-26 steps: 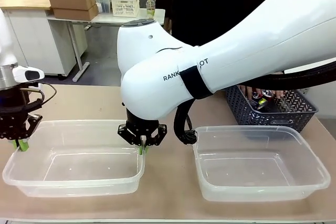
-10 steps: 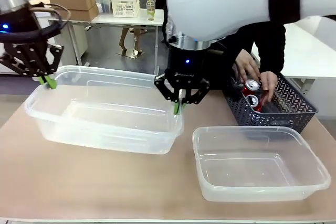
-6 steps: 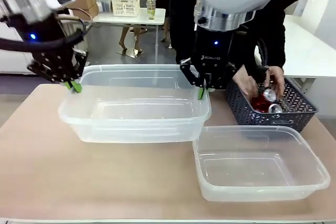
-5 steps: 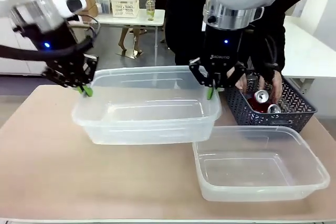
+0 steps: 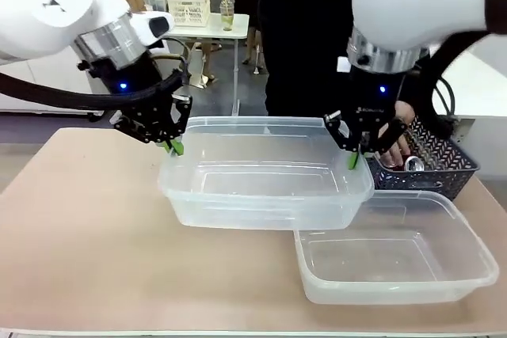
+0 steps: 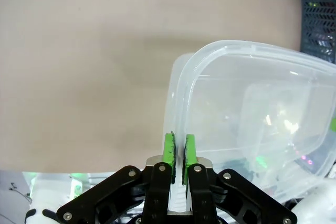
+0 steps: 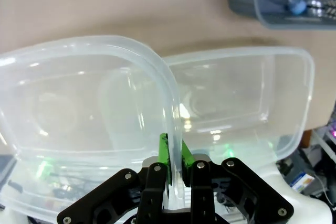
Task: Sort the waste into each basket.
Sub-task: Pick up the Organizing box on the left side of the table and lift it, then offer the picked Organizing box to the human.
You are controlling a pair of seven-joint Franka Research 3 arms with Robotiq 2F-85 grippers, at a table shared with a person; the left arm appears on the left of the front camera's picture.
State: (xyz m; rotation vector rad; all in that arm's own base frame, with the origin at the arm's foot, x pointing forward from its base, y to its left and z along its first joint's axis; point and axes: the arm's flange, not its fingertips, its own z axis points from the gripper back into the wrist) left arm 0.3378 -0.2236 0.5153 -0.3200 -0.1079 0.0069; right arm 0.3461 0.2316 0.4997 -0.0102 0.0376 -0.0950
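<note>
Currently: clear tub airborne over counter | left gripper, right gripper jaws pinching its rolled rim | overlaps second tub | lattice basket with cans behind, person's hand inside

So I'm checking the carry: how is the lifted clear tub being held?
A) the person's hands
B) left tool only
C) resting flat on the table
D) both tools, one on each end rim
D: the left tool and right tool each pinch an end rim of the lifted tub.
</note>
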